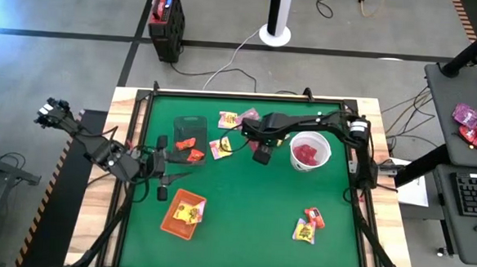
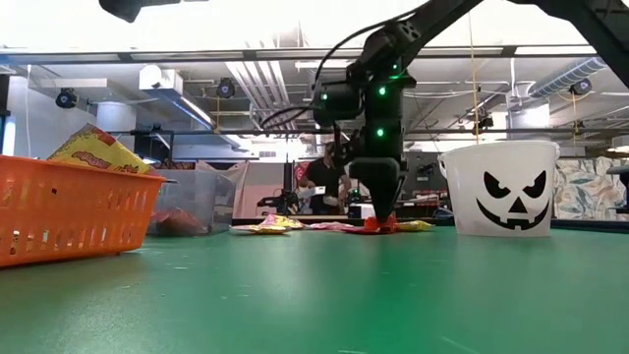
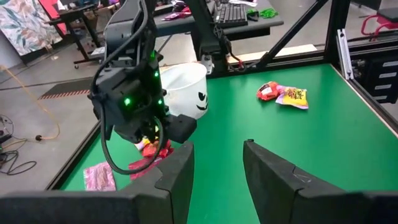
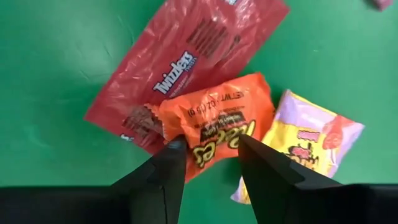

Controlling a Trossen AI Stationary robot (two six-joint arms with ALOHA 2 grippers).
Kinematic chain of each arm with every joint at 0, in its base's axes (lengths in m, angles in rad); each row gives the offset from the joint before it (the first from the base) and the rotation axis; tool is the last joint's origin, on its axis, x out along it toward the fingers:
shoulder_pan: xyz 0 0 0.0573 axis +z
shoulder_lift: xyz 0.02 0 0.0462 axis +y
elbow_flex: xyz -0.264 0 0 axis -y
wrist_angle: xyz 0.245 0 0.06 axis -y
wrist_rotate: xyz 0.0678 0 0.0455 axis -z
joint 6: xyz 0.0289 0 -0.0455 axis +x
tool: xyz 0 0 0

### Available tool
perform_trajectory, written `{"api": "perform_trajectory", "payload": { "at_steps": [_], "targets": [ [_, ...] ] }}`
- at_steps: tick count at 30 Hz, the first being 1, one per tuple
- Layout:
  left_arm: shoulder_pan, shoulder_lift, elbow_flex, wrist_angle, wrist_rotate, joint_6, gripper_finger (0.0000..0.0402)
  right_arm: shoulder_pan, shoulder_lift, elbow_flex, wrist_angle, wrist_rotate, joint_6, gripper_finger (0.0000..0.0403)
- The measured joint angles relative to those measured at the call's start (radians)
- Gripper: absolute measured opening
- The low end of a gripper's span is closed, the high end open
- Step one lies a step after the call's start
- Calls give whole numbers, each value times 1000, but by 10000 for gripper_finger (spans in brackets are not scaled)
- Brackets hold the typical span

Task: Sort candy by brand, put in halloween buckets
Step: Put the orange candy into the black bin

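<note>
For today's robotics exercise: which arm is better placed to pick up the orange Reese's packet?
The right. The right gripper stands directly over the orange Reese's packet, open fingers either side. The left gripper waits beside the dark translucent tub, farther off.

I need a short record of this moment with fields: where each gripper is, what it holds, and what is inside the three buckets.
right gripper: down at the mat, fingers astride an orange Reese's pack, not clearly gripping
under it: red Twizzlers pack
left gripper: open, empty, near the dark tub
white bucket: red candy
orange tray: yellow pack
dark tub: two red packs
loose: several packs on the mat
</note>
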Motion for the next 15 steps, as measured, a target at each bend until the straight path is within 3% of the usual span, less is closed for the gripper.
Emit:
{"api": "perform_trajectory", "payload": {
  "at_steps": [4,10,15],
  "targets": [
    [0,2,-10,2,-1,0,123,0,17,0,3,0,-7,112],
    [0,3,-30,16,-4,0,123,0,6,-3,14,0,-1,22],
    [1,14,-54,47,-4,0,123,9,-61,-4,10,-8,22,14]
  ]
}}
